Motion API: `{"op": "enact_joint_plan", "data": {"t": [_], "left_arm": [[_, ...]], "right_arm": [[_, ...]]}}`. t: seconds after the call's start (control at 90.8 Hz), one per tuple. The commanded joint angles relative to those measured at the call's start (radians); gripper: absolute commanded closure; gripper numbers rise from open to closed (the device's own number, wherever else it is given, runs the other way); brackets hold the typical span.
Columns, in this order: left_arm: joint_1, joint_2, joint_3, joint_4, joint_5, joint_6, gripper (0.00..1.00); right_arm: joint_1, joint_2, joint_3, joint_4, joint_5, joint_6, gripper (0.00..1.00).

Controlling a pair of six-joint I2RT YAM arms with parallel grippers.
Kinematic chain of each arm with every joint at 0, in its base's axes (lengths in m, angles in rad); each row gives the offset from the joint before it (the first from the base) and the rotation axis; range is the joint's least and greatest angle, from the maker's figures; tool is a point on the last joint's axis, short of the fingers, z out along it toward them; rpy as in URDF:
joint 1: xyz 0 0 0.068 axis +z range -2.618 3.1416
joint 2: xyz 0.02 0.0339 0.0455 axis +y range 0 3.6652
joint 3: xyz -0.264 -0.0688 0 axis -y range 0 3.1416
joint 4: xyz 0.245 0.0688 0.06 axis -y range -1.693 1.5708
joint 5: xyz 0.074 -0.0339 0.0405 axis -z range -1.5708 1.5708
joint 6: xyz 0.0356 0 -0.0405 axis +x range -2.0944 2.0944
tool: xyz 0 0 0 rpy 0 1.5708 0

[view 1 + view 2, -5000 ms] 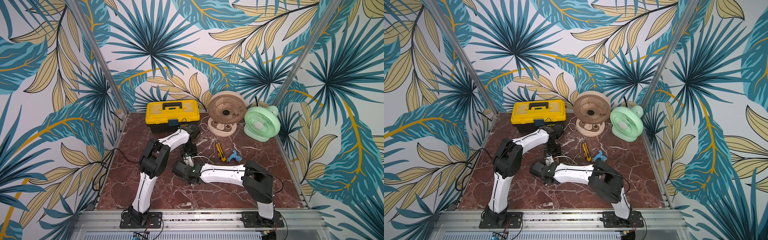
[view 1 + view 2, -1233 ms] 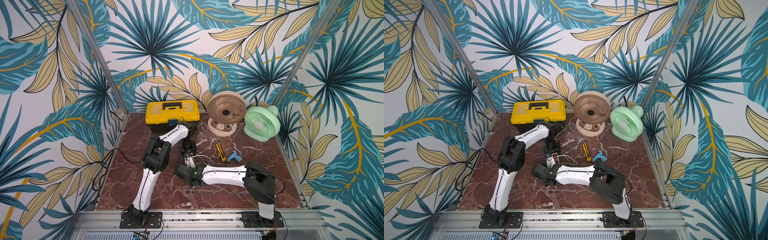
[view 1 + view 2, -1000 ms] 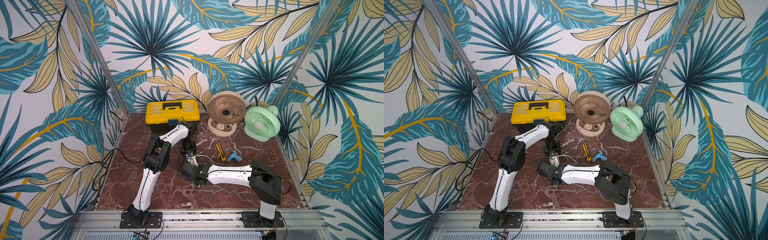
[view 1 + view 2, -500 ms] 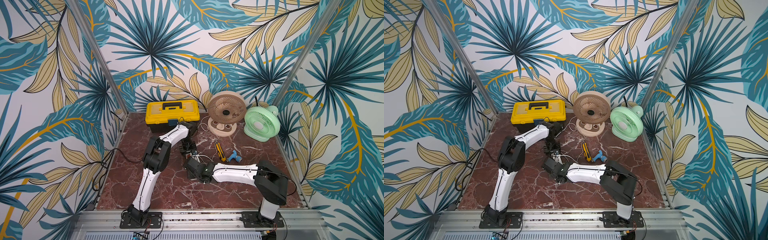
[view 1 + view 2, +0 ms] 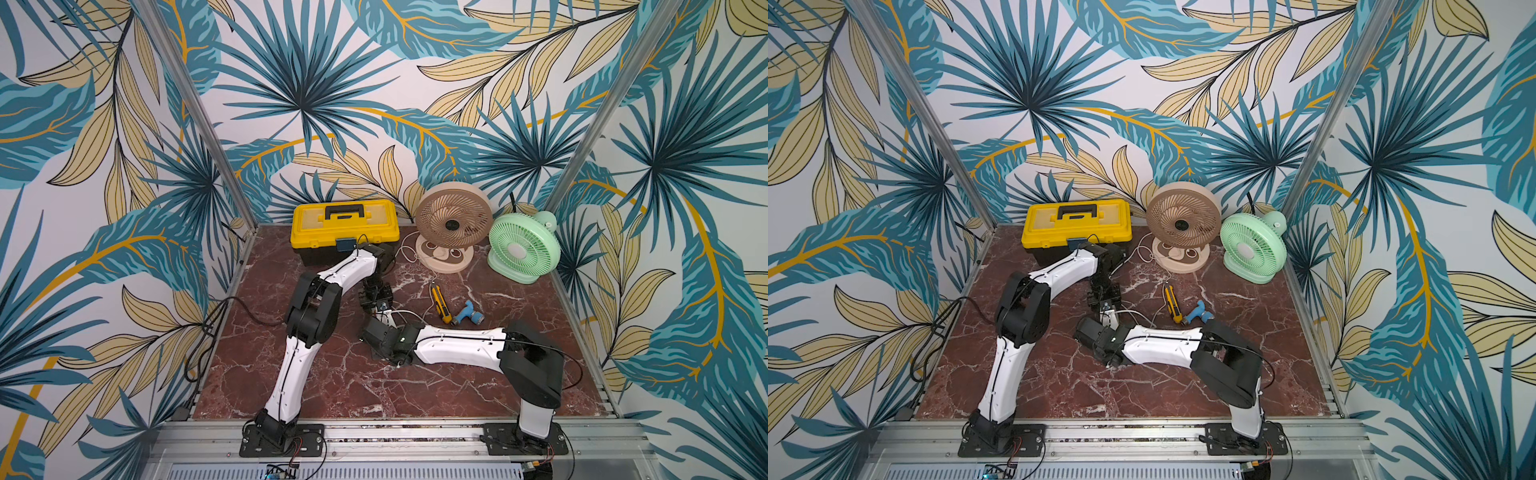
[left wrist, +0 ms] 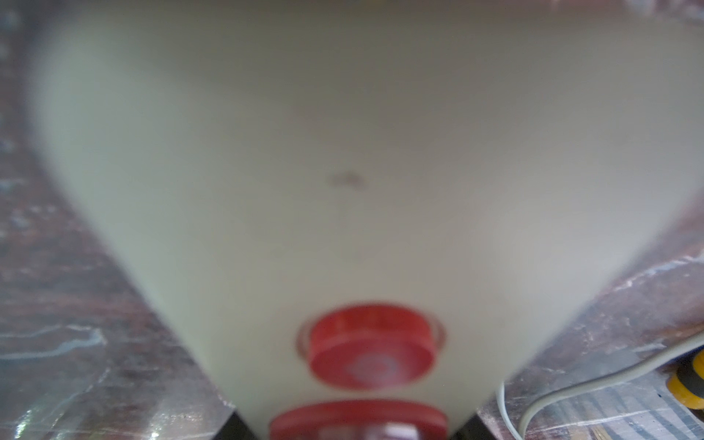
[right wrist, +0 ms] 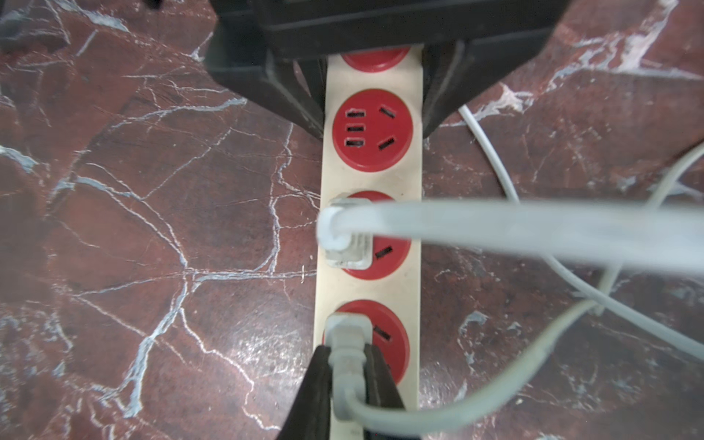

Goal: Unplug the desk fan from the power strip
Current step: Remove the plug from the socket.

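Observation:
The desk fan point(image 5: 453, 222) point(image 5: 1183, 224) stands at the back on its bear-face base, its white cord trailing forward. The power strip point(image 7: 371, 179) point(image 6: 343, 171), a cream bar with red sockets, lies mid-table; only a sliver point(image 5: 385, 316) shows in the top views. My left gripper point(image 5: 376, 297) point(image 7: 373, 114) point(image 6: 354, 426) is shut across the strip's sides at its far end. My right gripper point(image 7: 346, 352) point(image 5: 384, 322) is shut on a white plug point(image 7: 344, 335) seated in the nearest socket. A second white plug point(image 7: 348, 244) sits in the adjacent socket. I cannot tell which plug is the fan's.
A yellow toolbox point(image 5: 345, 226) stands at the back left and a mint-green fan point(image 5: 521, 249) at the back right. A yellow utility knife point(image 5: 440, 301) and a small blue tool point(image 5: 469, 316) lie right of the strip. White cords point(image 7: 533, 228) loop across the marble.
My right arm's elbow has swung to the right and its wrist has shifted a little by the strip. The left arm's elbow has shifted slightly right and toward the back. Both grips look unchanged.

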State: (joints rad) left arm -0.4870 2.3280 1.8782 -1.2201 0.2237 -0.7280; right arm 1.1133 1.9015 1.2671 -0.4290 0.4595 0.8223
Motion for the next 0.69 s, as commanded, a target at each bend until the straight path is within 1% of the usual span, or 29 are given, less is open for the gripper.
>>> {"op": "enact_joint_plan", "data": {"t": [0.0, 0.121, 0.253, 0.496, 0.683], "left_arm": [[0.018, 0.154, -0.094, 0.103, -0.086, 0.006, 1.00], [0.017, 0.152, -0.099, 0.107, -0.086, 0.005, 1.00], [0.017, 0.150, -0.102, 0.110, -0.088, 0.004, 1.00], [0.017, 0.143, -0.116, 0.121, -0.083, 0.003, 1.00], [0.017, 0.141, -0.120, 0.121, -0.085, 0.002, 1.00]], "right_arm": [[0.032, 0.071, 0.051, -0.108, 0.100, -0.033, 1.00], [0.060, 0.103, 0.102, -0.154, 0.149, -0.049, 1.00], [0.071, 0.113, 0.124, -0.174, 0.168, -0.053, 1.00], [0.071, 0.108, 0.118, -0.172, 0.171, -0.048, 1.00], [0.064, 0.060, 0.056, -0.128, 0.168, -0.022, 1.00]]}}
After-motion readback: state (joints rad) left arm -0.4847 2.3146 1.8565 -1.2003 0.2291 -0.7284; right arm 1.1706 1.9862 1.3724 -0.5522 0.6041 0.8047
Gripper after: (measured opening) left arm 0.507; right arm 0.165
